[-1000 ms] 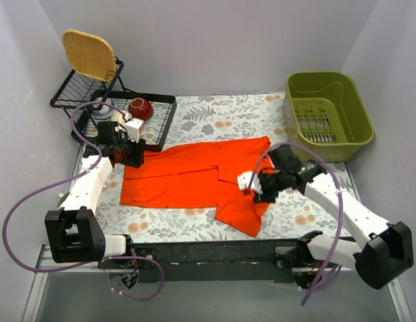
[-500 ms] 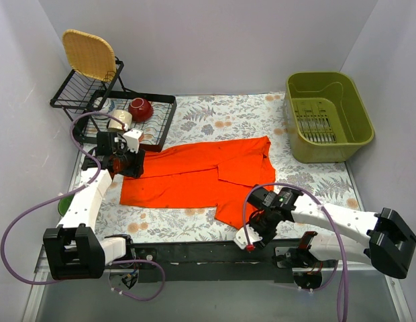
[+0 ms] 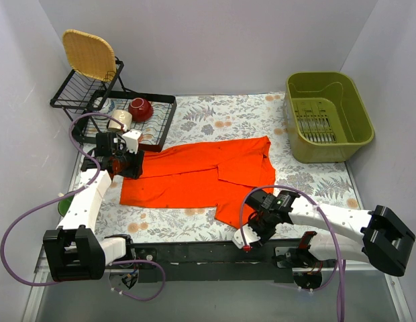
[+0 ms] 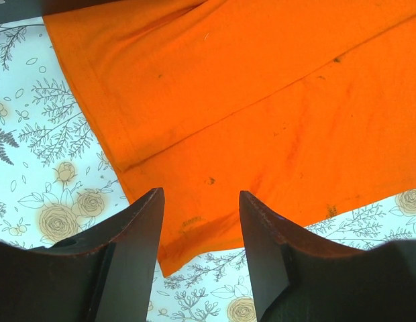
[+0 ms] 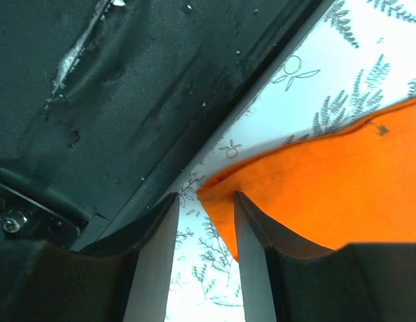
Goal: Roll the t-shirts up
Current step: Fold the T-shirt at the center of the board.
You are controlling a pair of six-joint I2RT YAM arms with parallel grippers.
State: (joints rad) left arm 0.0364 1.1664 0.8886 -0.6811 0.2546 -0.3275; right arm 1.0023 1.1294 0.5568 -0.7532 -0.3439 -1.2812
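Since a second ago my right gripper (image 3: 245,236) had swung off the middle of the t-shirt (image 3: 194,176) and dropped to its near corner, then crept a touch lower in the last half second; the left gripper (image 3: 130,159) had barely shifted. From above, the shirt lay spread flat and unrolled, ahead of the right jaws and just beside the left ones.

On the left wrist view, the left gripper (image 4: 200,201) stood part open with nothing held. Orange cloth (image 4: 262,100) filled the space beyond the gap, and its corner ran under the fingertips onto the flowered cloth (image 4: 33,134).

On the right wrist view, the right gripper (image 5: 206,201) was parted narrowly and unclosed — the shirt's hemmed corner (image 5: 329,194) poked right into the mouth of the gap, the black table edge (image 5: 127,80) off to the jaws' left.

I read that as the right arm now staged at the near hem and the left hovering over the shirt's left end — grasps pending, rolling not yet begun.
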